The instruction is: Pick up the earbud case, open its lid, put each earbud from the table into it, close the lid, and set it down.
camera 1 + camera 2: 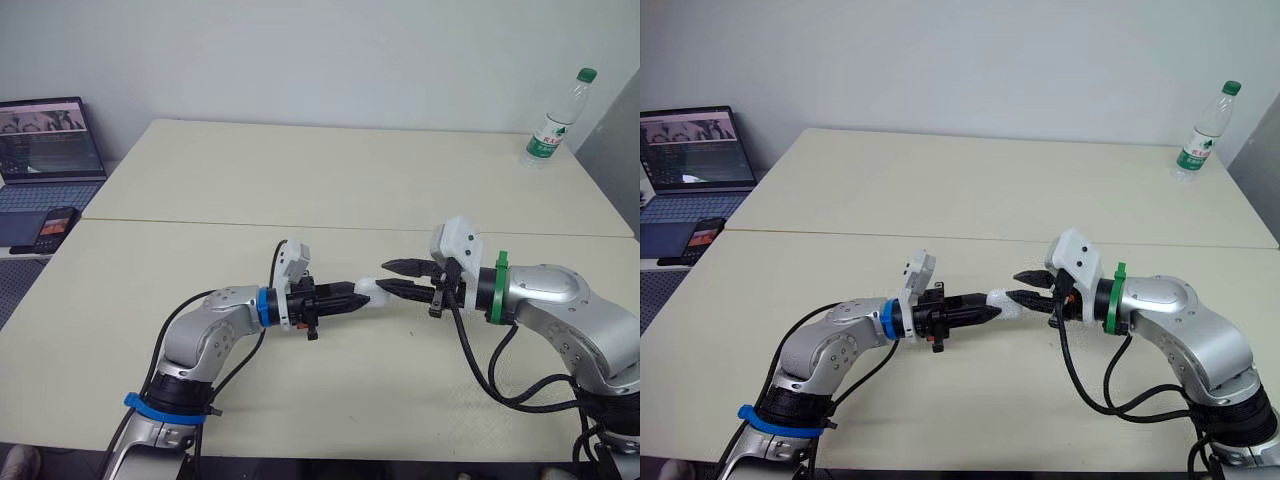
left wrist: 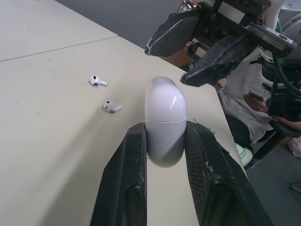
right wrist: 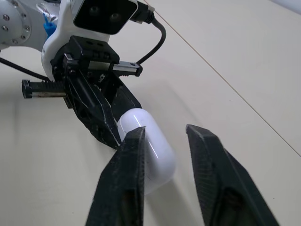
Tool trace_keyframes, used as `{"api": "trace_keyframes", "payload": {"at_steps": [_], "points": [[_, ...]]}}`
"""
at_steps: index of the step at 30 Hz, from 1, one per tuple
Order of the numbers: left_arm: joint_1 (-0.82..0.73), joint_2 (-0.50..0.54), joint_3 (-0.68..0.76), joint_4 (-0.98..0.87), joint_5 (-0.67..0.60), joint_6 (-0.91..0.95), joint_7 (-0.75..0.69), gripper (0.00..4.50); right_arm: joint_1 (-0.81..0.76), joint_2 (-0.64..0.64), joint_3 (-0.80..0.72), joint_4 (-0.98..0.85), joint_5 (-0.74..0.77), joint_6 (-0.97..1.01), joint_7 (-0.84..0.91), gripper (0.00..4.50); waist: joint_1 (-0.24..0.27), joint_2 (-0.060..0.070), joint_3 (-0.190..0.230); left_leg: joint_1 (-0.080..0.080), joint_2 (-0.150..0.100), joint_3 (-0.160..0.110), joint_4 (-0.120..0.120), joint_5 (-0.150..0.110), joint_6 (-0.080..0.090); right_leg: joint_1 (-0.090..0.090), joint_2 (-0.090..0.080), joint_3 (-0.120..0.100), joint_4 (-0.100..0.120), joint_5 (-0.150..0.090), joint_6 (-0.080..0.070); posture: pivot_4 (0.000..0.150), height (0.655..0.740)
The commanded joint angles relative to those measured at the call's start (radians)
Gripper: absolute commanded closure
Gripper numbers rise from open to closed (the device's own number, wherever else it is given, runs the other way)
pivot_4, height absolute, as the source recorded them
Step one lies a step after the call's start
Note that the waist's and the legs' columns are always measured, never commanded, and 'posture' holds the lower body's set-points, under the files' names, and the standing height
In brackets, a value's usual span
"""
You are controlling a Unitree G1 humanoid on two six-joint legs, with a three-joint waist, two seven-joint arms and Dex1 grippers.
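My left fingers (image 2: 135, 160) are clenched on the glossy white rounded earbud case (image 2: 163, 113), its lid closed, held over the pale beige desk (image 1: 300, 180) at lower centre of the head view. My right fingers (image 1: 405, 266) are spread apart at its lid end. I cannot tell whether they touch it. One small white earbud (image 2: 98, 81) lies on the desk, with a second earbud (image 2: 112, 106) near it.

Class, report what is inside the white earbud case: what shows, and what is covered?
The lid of the earbud case is shut, hiding its interior. Two earbuds lie outside it on the table.
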Motion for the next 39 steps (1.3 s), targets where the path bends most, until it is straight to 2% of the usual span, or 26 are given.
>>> {"api": "trace_keyframes", "payload": {"at_steps": [1,6,26,33,36,39], "points": [[-0.004,0.001,0.007,-0.037,-0.009,-0.018,-0.006,3.73,-0.016,-0.017,0.005,-0.003,-0.027,-0.046,0.022,1.90,0.000,0.000,0.000,0.000,0.000,0.000,0.000,0.000,0.000,0.000,0.000,0.000,0.000,0.000,0.000,0.150,0.7389],[0.002,0.003,0.007,-0.043,-0.014,-0.021,-0.015,3.73,-0.020,-0.030,0.017,0.007,-0.042,-0.042,0.036,0.09,0.000,0.000,0.000,0.000,0.000,0.000,0.000,0.000,0.000,0.000,0.000,0.000,0.000,0.000,0.000,0.150,0.7389],[0.016,0.021,-0.024,-0.049,0.006,-0.040,-0.052,3.73,-0.088,0.017,-0.011,0.086,-0.092,0.009,-0.061,0.04,0.000,0.000,0.000,0.000,0.000,0.000,0.000,0.000,0.000,0.000,0.000,0.000,0.000,0.000,0.000,0.150,0.7389],[0.030,0.027,-0.017,-0.055,0.002,-0.035,-0.052,3.73,-0.150,0.085,-0.104,0.136,-0.069,0.010,-0.149,0.04,0.000,0.000,0.000,0.000,0.000,0.000,0.000,0.000,0.000,0.000,0.000,0.000,0.000,0.000,0.000,0.150,0.7389],[0.037,0.024,-0.003,-0.063,-0.007,-0.031,-0.037,3.73,-0.158,0.065,-0.148,0.155,-0.042,0.037,-0.139,0.04,0.000,0.000,0.000,0.000,0.000,0.000,0.000,0.000,0.000,0.000,0.000,0.000,0.000,0.000,0.000,0.150,0.7389],[0.048,0.022,0.014,-0.081,-0.005,-0.039,-0.008,3.73,-0.144,-0.016,-0.161,0.192,-0.049,0.101,-0.114,0.04,0.000,0.000,0.000,0.000,0.000,0.000,0.000,0.000,0.000,0.000,-0.001,0.000,0.000,0.000,0.000,0.150,0.7389]]}}
